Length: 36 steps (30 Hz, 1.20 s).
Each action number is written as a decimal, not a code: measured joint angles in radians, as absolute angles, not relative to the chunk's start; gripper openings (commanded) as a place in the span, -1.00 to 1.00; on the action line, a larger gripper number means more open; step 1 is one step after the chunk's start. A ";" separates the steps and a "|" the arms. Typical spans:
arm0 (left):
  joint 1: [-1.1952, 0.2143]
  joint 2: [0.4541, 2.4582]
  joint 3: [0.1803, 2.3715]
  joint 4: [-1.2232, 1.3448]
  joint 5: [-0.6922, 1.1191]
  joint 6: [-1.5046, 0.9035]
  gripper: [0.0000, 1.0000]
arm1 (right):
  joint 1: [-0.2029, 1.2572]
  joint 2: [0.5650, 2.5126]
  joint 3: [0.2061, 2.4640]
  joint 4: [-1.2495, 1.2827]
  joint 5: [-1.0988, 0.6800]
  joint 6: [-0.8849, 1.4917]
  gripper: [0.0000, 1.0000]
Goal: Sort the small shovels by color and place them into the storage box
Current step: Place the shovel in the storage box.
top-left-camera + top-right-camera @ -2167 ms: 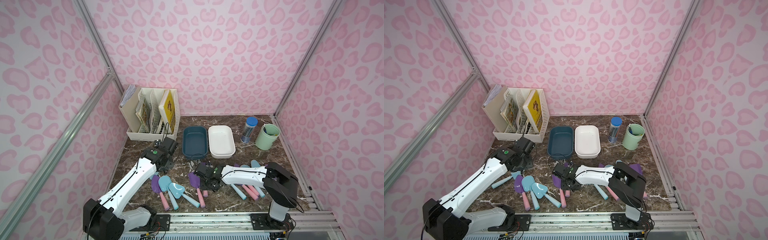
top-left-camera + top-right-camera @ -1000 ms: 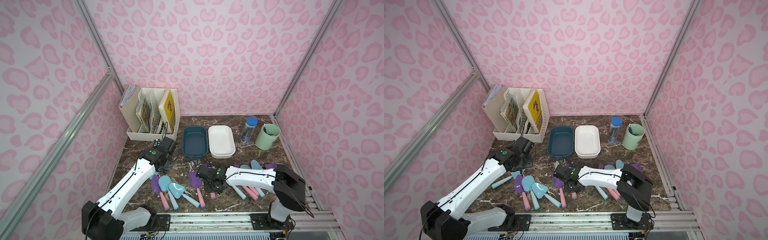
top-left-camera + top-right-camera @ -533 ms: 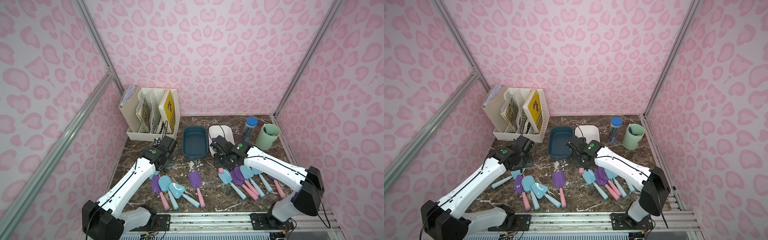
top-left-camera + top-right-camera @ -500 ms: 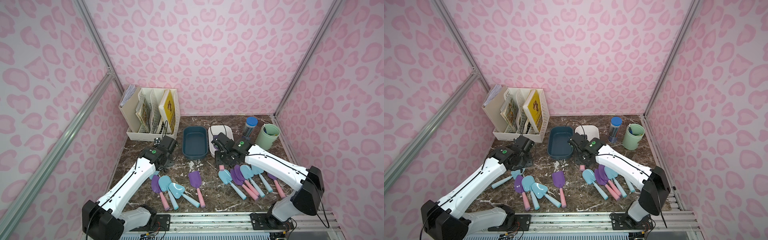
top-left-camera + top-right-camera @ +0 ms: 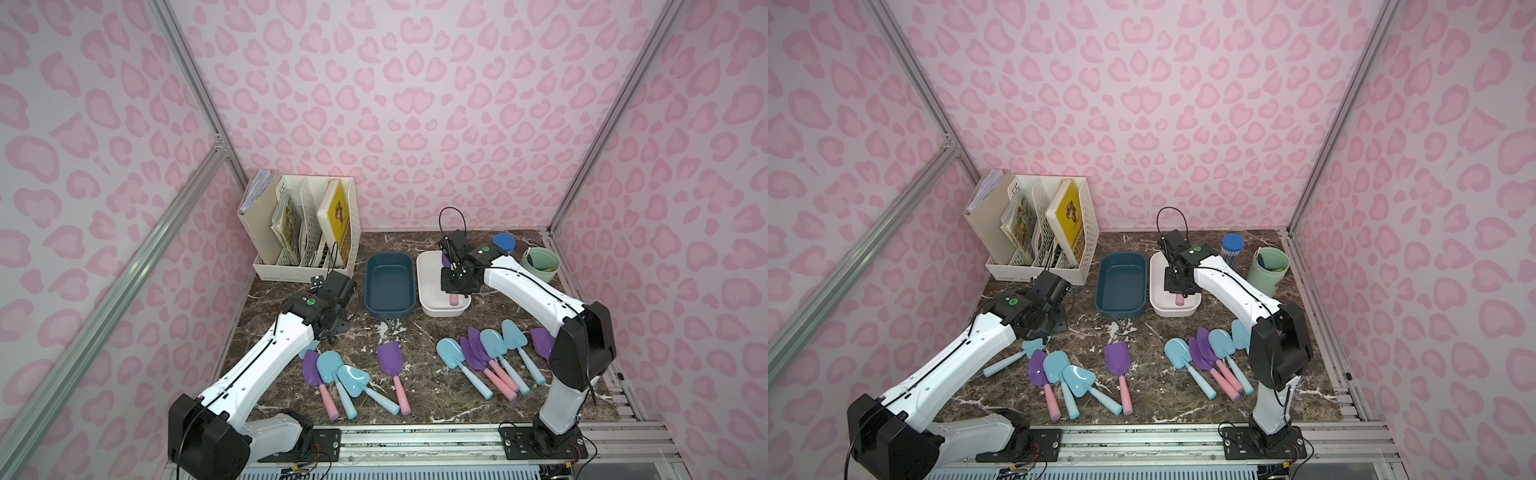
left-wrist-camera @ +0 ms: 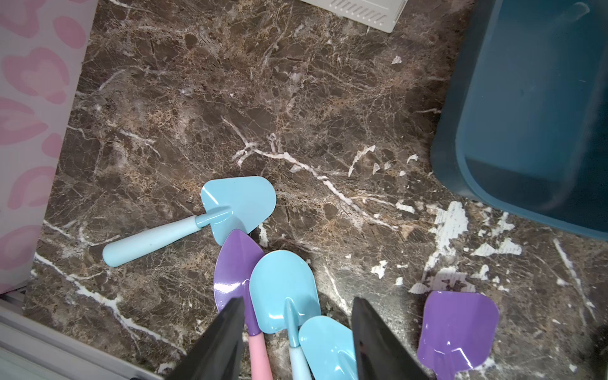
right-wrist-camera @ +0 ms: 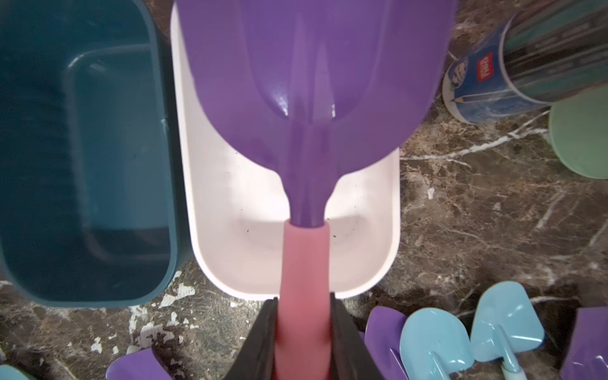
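Observation:
My right gripper (image 7: 303, 306) is shut on the pink handle of a purple-bladed shovel (image 7: 312, 65) and holds it over the white storage box (image 5: 424, 286), beside the empty dark blue box (image 5: 390, 257). In both top views the handle end (image 5: 1179, 299) sticks out below the gripper (image 5: 455, 278). My left gripper (image 6: 297, 302) is open and holds nothing; it hovers over a cluster of a purple shovel (image 6: 233, 263) and two light blue ones (image 6: 283, 289). Another light blue shovel (image 6: 237, 204) touches the cluster, and a lone purple one (image 5: 390, 359) lies mid-table. Several more shovels (image 5: 486, 357) lie front right.
A cream file rack with books (image 5: 307, 224) stands back left. A blue-capped pencil tube (image 5: 503, 242) and a green cup (image 5: 540, 264) stand back right, close to the right arm. A metal rail (image 5: 415, 440) runs along the front edge.
The right arm lifted a purple shovel off the front of the table and carried it back over the white box. The left arm stayed where it was.

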State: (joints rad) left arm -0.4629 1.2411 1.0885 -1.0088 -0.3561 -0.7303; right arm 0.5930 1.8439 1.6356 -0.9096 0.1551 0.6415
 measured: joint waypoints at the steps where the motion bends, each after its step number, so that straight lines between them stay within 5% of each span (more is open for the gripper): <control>1: -0.463 1.245 1.088 -1.007 -0.356 -0.730 0.15 | 0.587 1.867 1.651 -0.906 0.153 0.632 -0.75; 16: -0.463 1.272 1.075 -0.969 -0.341 -0.727 0.15 | 0.550 2.145 1.815 -0.855 0.108 0.595 -0.76; 36: -0.463 1.297 1.068 -0.957 -0.337 -0.704 0.15 | 0.553 2.258 1.835 -0.797 0.041 0.599 -0.69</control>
State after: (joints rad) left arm -0.4629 1.2968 1.0679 -0.9573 -0.3370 -0.7036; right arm 0.5529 2.2581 1.8351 -0.7975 0.0406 0.5995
